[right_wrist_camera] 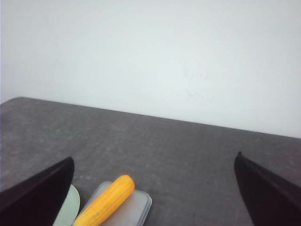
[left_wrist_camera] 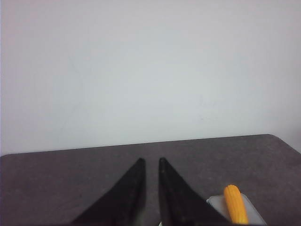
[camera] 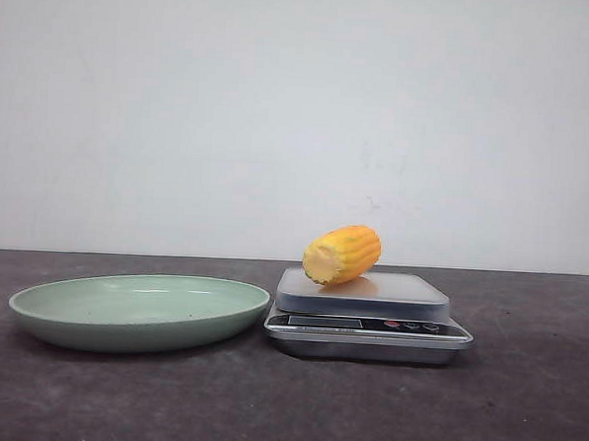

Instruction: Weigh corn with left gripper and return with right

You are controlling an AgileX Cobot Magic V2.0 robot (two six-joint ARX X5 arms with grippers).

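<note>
Left claw (left_wrist_camera: 151, 162) nearly closed, right claw (right_wrist_camera: 155, 162) spread wide

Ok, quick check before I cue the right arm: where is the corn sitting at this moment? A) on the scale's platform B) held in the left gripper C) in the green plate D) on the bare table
A: the corn lies on its side on the scale, beside the green plate; neither gripper holds it.

The dark grey worktop (camera: 522, 410) carries a green plate (camera: 139, 312) and, just beside it, a silver scale (camera: 367, 316).
</note>
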